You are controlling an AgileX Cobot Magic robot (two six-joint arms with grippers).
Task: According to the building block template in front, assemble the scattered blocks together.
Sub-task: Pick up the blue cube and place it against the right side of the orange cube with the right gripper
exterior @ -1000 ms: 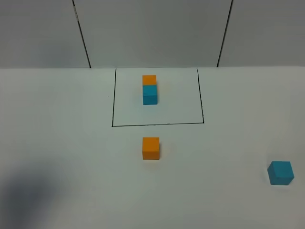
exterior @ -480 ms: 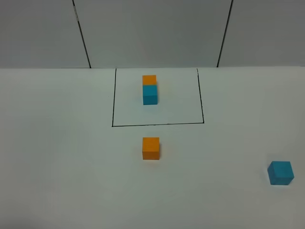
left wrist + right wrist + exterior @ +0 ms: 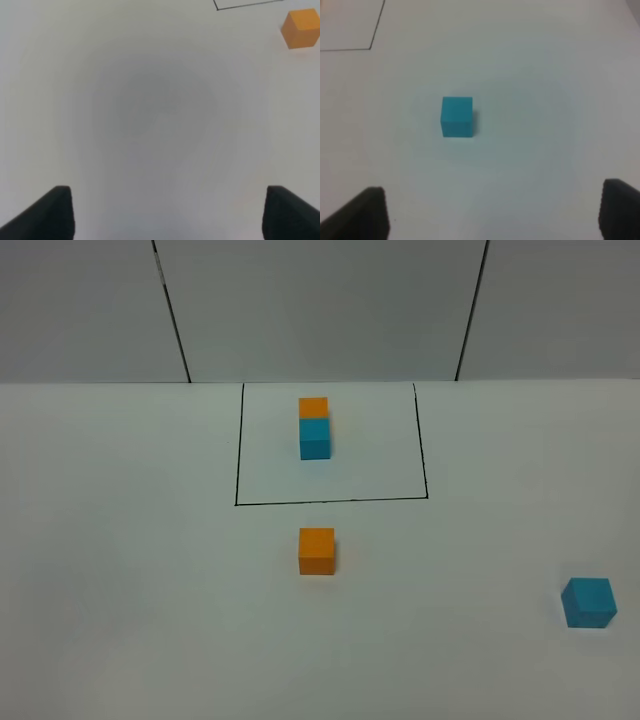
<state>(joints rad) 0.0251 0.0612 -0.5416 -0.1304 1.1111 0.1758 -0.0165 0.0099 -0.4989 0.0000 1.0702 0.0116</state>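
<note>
The template, an orange cube joined to a cyan cube (image 3: 314,427), stands inside a black-lined rectangle (image 3: 330,502) at the back middle of the table. The loose orange cube (image 3: 316,551) sits just in front of the rectangle; it also shows in the left wrist view (image 3: 301,29). The loose cyan cube (image 3: 588,602) sits at the front right; it also shows in the right wrist view (image 3: 456,116). My left gripper (image 3: 167,210) is open and empty, well apart from the orange cube. My right gripper (image 3: 492,212) is open and empty, with the cyan cube ahead of it. Neither gripper shows in the high view.
A white tabletop (image 3: 140,540) spreads around the cubes. A grey panelled wall (image 3: 320,310) with dark seams rises behind the table's far edge.
A dark shadow at the front left of the table one second ago is gone. The cubes have not moved.
</note>
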